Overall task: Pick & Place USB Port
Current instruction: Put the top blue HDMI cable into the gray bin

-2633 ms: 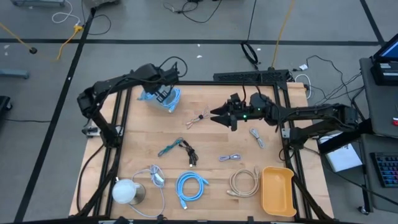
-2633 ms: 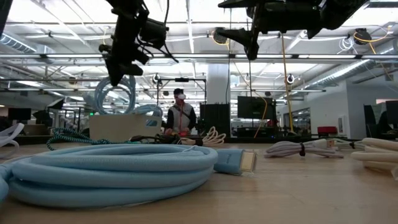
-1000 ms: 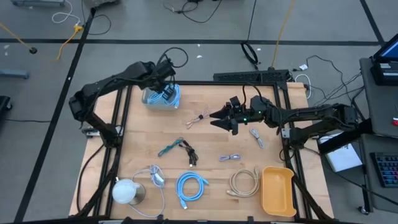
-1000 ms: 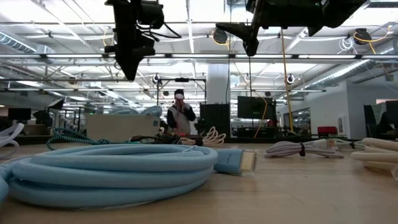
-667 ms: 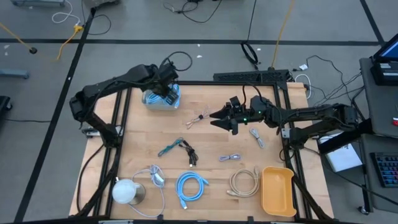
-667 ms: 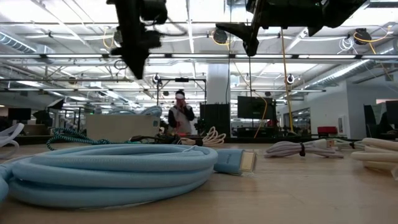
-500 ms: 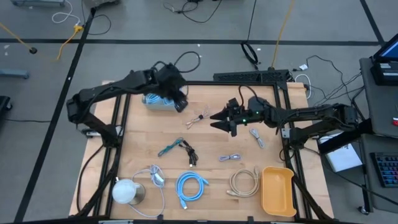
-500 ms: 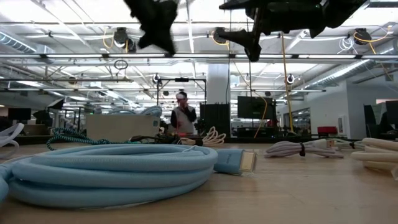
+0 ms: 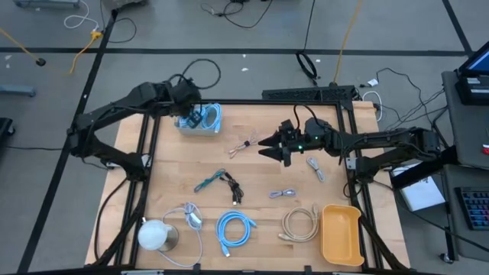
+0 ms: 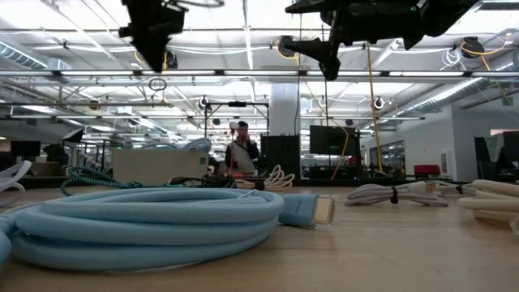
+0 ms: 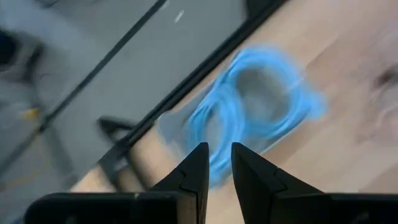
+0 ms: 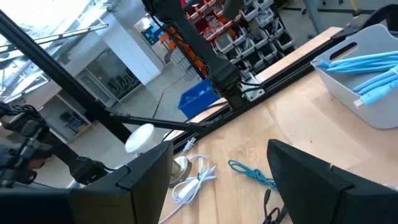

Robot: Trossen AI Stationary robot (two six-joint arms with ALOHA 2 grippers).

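A grey bin (image 9: 191, 126) stands at the table's far left corner with a light-blue cable coil (image 9: 205, 118) lying inside it; the left wrist view shows the coil (image 11: 261, 118) blurred. My left gripper (image 9: 188, 108) hovers over the bin's far left side, high above the table (image 10: 156, 50), its fingers slightly open and holding nothing. My right gripper (image 9: 267, 145) hangs open in the air over the table's middle (image 10: 324, 57), next to a small pinkish cable (image 9: 243, 145). The right wrist view looks at the bin (image 12: 367, 68) from afar.
Cables lie scattered: a teal braided one (image 9: 208, 183), a black one (image 9: 233, 191), two grey ones (image 9: 315, 168) (image 9: 283, 194), a light-blue coil (image 9: 233, 229), a beige coil (image 9: 299, 224), a white one (image 9: 191, 216). A yellow tray (image 9: 341, 233) and a white round object (image 9: 155, 234) sit near the front edge.
My left gripper has risen from the bin, swung toward the table's right, then back toward the far left corner. The light-blue coil has gone down into the bin. My right arm has kept still.
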